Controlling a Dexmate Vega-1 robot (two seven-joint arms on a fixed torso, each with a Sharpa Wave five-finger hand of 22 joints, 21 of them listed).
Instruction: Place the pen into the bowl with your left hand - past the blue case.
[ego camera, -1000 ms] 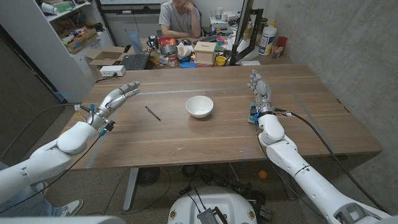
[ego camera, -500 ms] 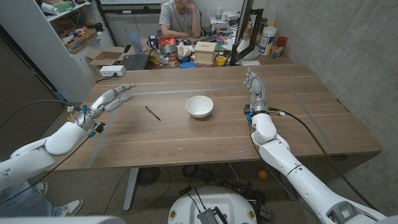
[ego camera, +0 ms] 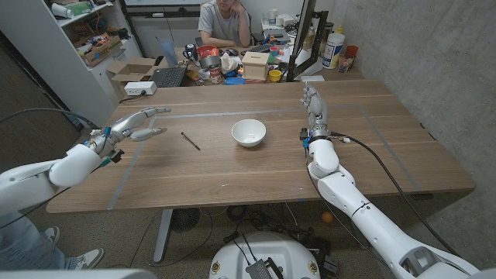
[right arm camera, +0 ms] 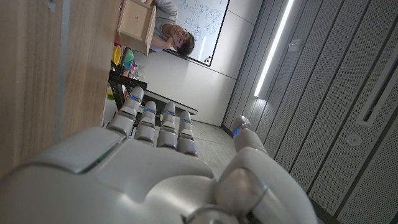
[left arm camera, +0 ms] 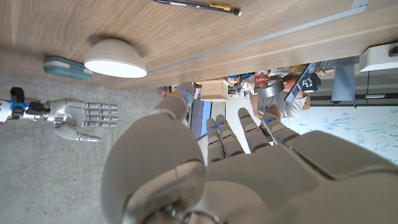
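Wooden table [ego camera: 256, 167] carried everything, person [ego camera: 225, 22] sat behind its far edge by a cluttered desk. Left arm came in over the tabletop's left edge; left hand [ego camera: 133, 124] hung above the wood near the far-left corner, released, fingers spread and reaching toward the middle, holding nothing. Left wrist view showed the same hand [left arm camera: 249, 155] with fingers straight and apart. Right arm crossed the near edge on the right side; right hand [ego camera: 315, 108] hovered well above the table, right of the tabletop's centre, fingers extended toward the far edge, nothing in it; the right wrist view had the hand [right arm camera: 155, 149] with fingers straight side by side, thumb apart, so released too. White bowl [ego camera: 249, 132] sat upright near the centre of the tabletop, between the two hands. Blue case [left arm camera: 66, 66] was seen in the left wrist view lying just beside the bowl, on the side toward the right hand; in the head view it was hidden behind the right hand. Pen [ego camera: 190, 140] lay on bare wood between left hand and bowl, apart from both, slanted toward the near edge, not in the bowl
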